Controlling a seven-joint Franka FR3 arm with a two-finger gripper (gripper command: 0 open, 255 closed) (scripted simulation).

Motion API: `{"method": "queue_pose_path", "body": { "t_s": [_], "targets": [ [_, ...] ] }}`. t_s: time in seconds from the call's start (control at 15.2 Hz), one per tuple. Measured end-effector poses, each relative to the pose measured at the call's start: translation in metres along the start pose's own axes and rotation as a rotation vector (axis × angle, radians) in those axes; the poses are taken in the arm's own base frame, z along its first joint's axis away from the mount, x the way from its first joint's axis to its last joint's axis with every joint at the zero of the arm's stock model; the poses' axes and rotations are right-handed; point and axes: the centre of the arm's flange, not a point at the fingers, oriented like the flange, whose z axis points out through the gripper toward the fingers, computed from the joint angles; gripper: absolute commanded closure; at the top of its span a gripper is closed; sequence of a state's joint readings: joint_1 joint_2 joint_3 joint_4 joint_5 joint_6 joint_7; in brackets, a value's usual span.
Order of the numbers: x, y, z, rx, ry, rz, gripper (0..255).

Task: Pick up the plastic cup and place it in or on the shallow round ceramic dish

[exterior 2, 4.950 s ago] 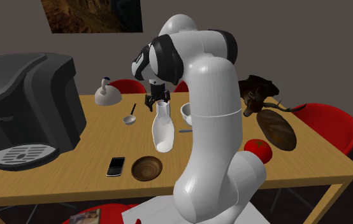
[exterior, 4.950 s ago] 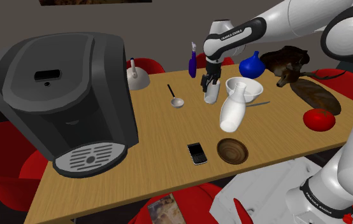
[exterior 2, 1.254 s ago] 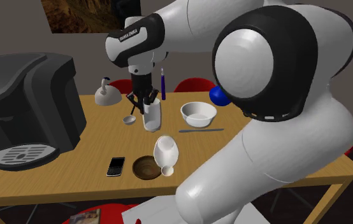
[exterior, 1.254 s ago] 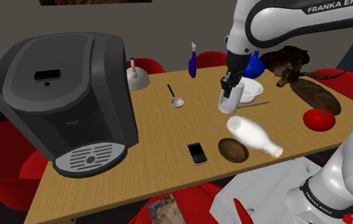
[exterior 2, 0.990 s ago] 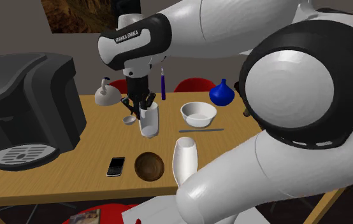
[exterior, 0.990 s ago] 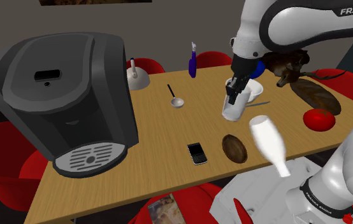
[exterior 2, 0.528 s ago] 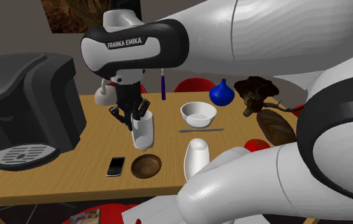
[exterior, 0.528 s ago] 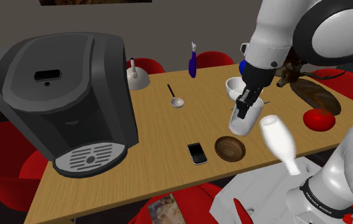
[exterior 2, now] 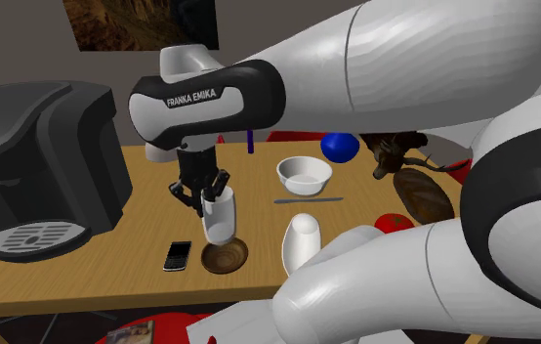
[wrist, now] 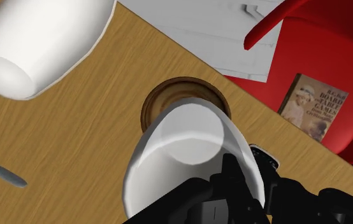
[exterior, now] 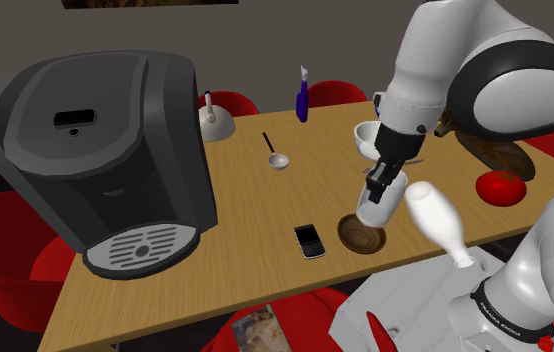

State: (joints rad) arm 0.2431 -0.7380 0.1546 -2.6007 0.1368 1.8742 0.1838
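My pincer [exterior: 377, 187] is clenched on the rim of the white cup [exterior: 382, 207]. The cup is tilted, directly over the brown round dish [exterior: 361, 238] on the wooden counter [exterior: 255, 200]. A white bottle [exterior: 435, 220] lies just beside it.

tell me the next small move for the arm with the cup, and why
Probably ease straight down a little until the cup sits in the dish. The pincer grips the white cup by its rim, and the cup hangs over the brown dish, apparently just above it. The wrist view shows the dish beneath the cup.
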Motion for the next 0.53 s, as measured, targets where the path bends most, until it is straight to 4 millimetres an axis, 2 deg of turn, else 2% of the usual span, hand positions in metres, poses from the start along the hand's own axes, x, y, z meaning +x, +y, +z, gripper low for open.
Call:
{"method": "queue_pose_path", "body": {
  "t_s": [0.53],
  "targets": [
    [0.000,0.003,0.043,0.000,0.000,0.000,255]
  ]
}}
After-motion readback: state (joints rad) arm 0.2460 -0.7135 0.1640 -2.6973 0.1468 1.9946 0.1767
